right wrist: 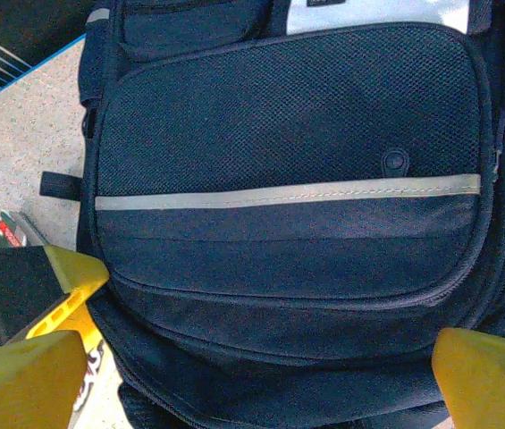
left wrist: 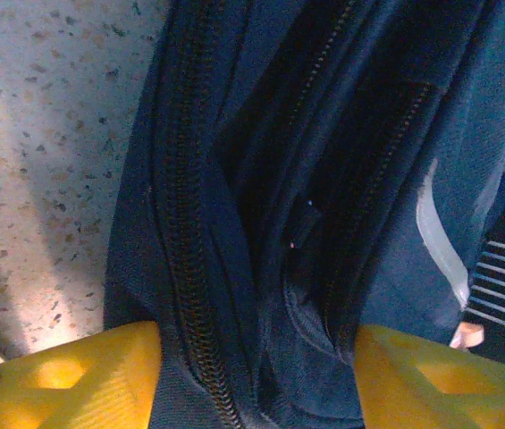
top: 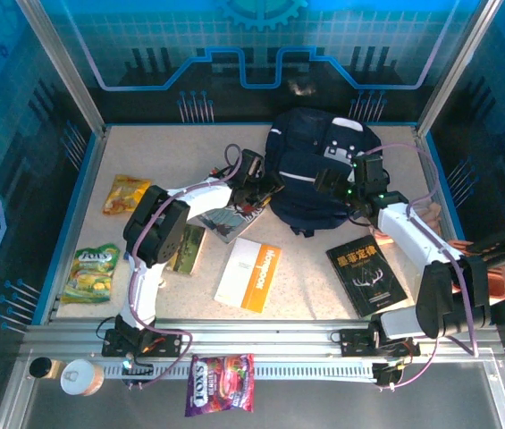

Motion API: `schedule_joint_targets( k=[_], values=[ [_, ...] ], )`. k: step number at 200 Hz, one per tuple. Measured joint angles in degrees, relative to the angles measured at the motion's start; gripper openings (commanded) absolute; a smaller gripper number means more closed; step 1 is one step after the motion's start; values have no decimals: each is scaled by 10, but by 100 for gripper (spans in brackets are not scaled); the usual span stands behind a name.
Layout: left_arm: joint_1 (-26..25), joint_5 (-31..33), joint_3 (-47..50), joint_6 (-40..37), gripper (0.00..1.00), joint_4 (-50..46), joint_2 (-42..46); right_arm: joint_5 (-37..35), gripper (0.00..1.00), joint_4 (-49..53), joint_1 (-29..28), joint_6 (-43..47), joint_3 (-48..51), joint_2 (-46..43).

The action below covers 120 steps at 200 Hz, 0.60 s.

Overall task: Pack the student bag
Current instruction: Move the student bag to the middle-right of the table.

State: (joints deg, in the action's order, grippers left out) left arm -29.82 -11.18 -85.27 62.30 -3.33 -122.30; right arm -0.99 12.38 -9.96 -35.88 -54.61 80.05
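Backpack interior hidden; left hand straddles its zipper, grip unclear; right hand wide.

1. The student bag blocks the far middle of the table; bare tabletop lies open to its left.
2. A clear lane runs between the orange-white book and the black book.
3. The orange packet and green packet, 2 in all, crowd the left edge.
4. The bag's zipped fold fills the gap between the fingers of the left gripper.
5. The right gripper has its fingers spread, flanking the bag's front.
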Motion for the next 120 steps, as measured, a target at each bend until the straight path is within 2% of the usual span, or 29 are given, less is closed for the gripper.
schedule_joint_targets(
  k=[15, 53, 80, 120],
  values=[
    [0, 1, -7, -5, 38, -14, -3, 0, 100, 0, 0, -2, 0, 1],
    [-1, 2, -12, -13, 19, -32, -6, 0, 100, 0, 0, -4, 0, 1],
    [-2, -1, -17, -25, 10, -40, -6, 0, 100, 0, 0, -4, 0, 1],
    [-2, -15, -17, -40, 5, -41, 12, -8, 100, 5, 0, -3, 0, 0]
  ],
)
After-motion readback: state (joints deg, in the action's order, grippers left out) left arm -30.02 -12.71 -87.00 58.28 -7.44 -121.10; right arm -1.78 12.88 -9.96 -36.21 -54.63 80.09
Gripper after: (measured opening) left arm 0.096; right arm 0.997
